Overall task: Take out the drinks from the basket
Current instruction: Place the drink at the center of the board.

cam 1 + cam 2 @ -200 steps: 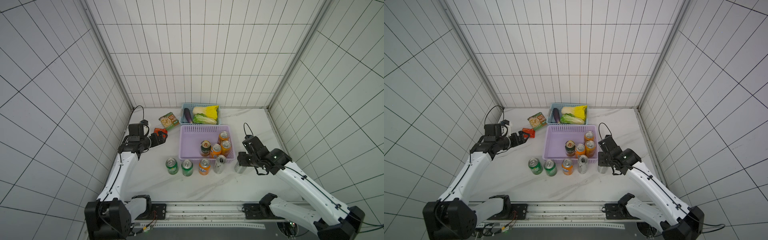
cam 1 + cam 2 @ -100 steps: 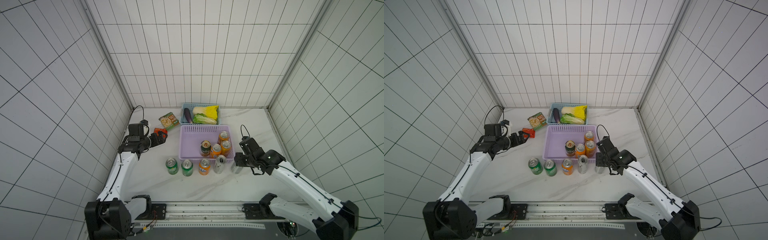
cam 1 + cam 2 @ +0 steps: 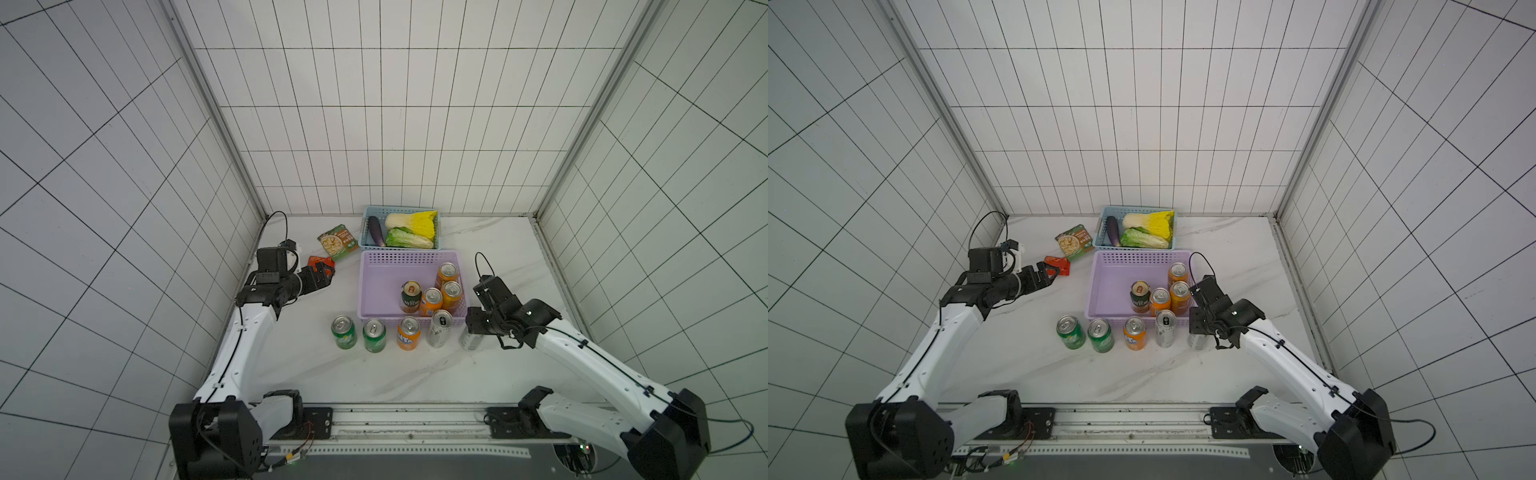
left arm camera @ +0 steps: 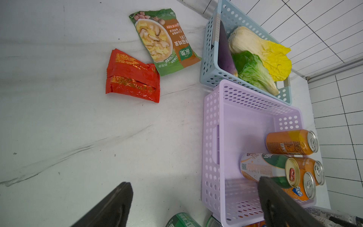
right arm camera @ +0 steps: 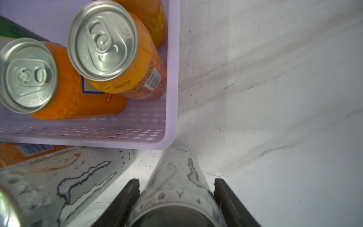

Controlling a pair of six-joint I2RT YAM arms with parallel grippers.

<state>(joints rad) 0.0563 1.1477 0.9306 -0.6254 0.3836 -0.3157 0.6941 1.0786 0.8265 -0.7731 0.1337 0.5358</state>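
Jaws of right gripper (image 5: 175, 180) pinch slim silver can (image 5: 174, 169) (left gripper (image 4: 193, 181) gapes wide, empty).

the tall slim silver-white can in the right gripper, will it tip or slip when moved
Probably tippy: the tall slim silver-white metal can looks taller and narrower than the orange metal can nearby. Its smooth wall may slip in the right gripper. Laid down, it would likely roll.

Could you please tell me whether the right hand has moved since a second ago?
Yes. The right hand, shut on a slim silver can, has shifted slightly to its left, toward the other silver can standing before the lilac basket.
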